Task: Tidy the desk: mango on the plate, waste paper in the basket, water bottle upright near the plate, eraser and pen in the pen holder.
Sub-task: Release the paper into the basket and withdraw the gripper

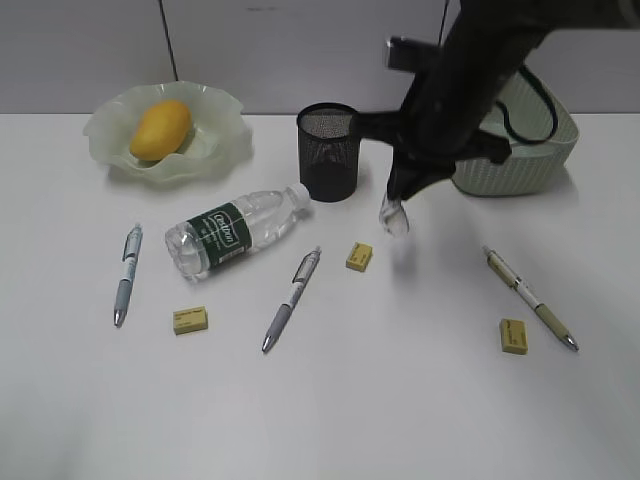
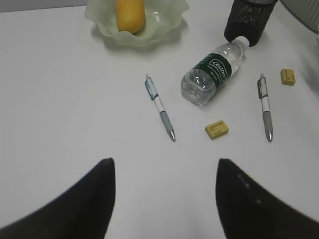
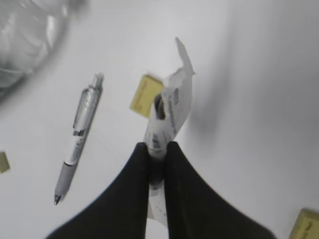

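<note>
Desk: white, carries everything below.
Basket: back right, behind the right arm.
Right pincer: fingers pinched on the waste paper, held clear above the desk, between pen holder and basket.
Left pincer: jaws wide, empty, hovering near the desk's front.

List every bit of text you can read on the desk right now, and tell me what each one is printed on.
"Cestbon": white lettering on the dark green label of the water bottle, which lies on its side.
Erasers: dark print on the yellow faces, too small to read.
Waste paper pinched in the right gripper: faint print, too blurred to read.
Pens: no legible marking.
Nothing else carries text.
</note>
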Controlling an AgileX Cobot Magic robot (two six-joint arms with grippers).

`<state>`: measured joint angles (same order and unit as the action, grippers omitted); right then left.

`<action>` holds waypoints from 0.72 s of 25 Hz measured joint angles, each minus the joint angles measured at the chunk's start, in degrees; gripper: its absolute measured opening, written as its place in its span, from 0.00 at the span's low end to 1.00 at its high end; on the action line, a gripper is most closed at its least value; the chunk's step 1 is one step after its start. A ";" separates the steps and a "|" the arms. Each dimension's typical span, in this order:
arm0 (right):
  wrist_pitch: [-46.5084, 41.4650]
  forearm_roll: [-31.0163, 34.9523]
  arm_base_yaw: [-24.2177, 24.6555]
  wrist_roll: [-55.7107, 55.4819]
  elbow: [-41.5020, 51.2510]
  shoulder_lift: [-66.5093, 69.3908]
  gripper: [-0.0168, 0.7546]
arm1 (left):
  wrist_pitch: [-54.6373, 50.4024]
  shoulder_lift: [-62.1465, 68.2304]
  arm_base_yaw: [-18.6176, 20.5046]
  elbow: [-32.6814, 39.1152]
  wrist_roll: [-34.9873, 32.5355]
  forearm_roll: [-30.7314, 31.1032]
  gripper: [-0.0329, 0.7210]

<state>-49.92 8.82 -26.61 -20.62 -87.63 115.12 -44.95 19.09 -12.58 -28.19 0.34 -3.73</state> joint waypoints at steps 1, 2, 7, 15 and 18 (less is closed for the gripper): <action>-1.35 -1.23 0.00 0.11 -2.94 0.00 0.11 | 0.00 0.00 0.00 0.00 0.00 0.00 0.68; -2.59 -2.91 0.19 0.19 -5.44 -0.05 0.11 | 0.00 0.00 0.00 0.00 0.00 0.00 0.68; -4.98 -10.36 2.44 0.34 -17.81 -0.15 0.11 | 0.00 0.00 0.00 0.00 0.00 0.00 0.68; -4.39 -13.49 12.84 0.62 -22.79 -0.33 0.11 | 0.00 0.00 0.00 0.00 0.00 0.00 0.68; -1.35 -13.89 16.18 0.62 -22.79 -0.09 0.11 | 0.00 0.00 0.00 0.00 0.00 0.00 0.68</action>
<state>-51.27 -5.07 -10.43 -20.00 -110.42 115.02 -44.95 19.09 -12.58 -28.19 0.34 -3.73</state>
